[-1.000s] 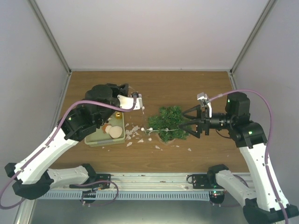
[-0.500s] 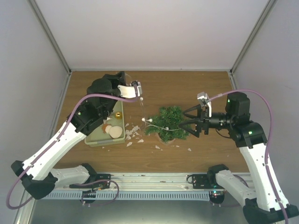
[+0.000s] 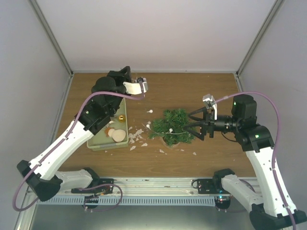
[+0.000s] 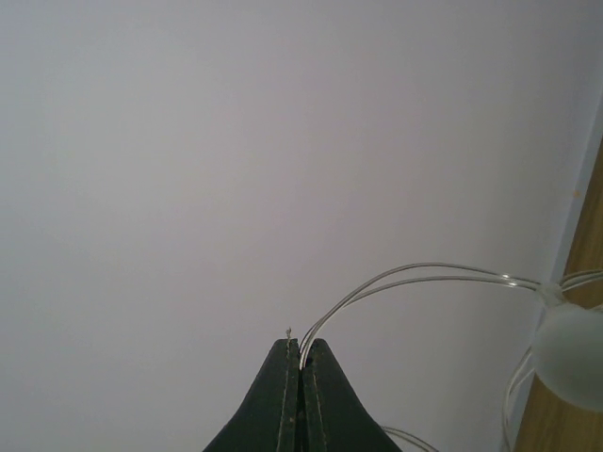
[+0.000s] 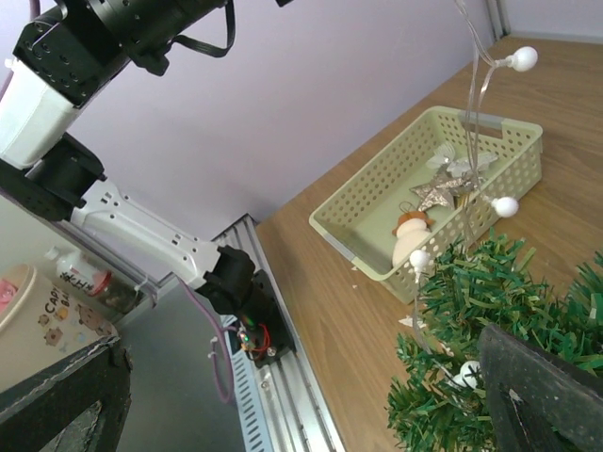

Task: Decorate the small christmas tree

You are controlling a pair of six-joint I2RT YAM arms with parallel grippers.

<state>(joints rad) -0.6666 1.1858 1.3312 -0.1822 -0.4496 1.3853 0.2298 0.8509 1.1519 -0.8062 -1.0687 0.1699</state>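
Note:
The small christmas tree (image 3: 173, 125) stands mid-table, bushy and dark green; the right wrist view shows it as well (image 5: 490, 301). A thin wire string with white beads (image 3: 150, 111) rises from its left side to my left gripper (image 3: 142, 88), which is raised near the back of the table. The left wrist view shows that gripper (image 4: 301, 347) shut on the wire (image 4: 424, 278), with one bead (image 4: 570, 344) at the right edge. My right gripper (image 3: 192, 125) is open, its fingers spread beside the tree's right side, holding nothing (image 5: 301, 344).
A pale green tray (image 3: 96, 141) sits left of the tree with a snowman ornament (image 3: 115, 135), a gold ball (image 3: 121, 118) and a star (image 5: 443, 191). White scraps (image 3: 136, 136) lie between tray and tree. Walls close in the table on three sides.
My left arm has lifted and swung toward the back wall, drawing the beaded wire up and away from the tree. The right arm has stayed still.

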